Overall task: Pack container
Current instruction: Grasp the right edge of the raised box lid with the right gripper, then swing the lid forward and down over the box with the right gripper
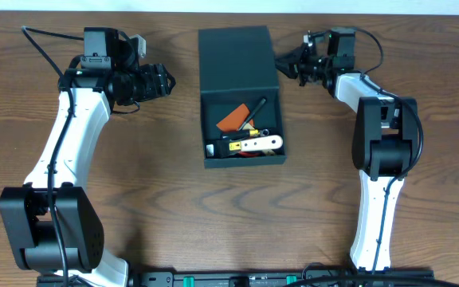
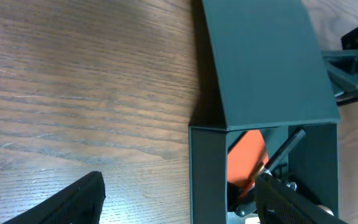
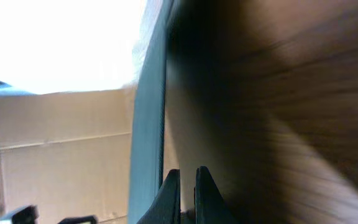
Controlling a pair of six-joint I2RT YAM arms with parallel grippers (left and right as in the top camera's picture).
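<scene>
The box point(image 1: 244, 159) sat mid-way across the table point(image 1: 158, 199), its flap point(image 1: 237, 57) lying open toward the far side. The right gripper point(image 1: 280, 64), fingers together and empty, was just beside the flap's right edge, nearer than the left gripper point(image 1: 162, 80), whose fingers were apart

A brown wood-grain table point(image 1: 174, 215) filled the view. A black rail point(image 1: 213, 280) ran along its near edge. Beyond the table stood a blurred beige carton point(image 3: 61, 137).
</scene>
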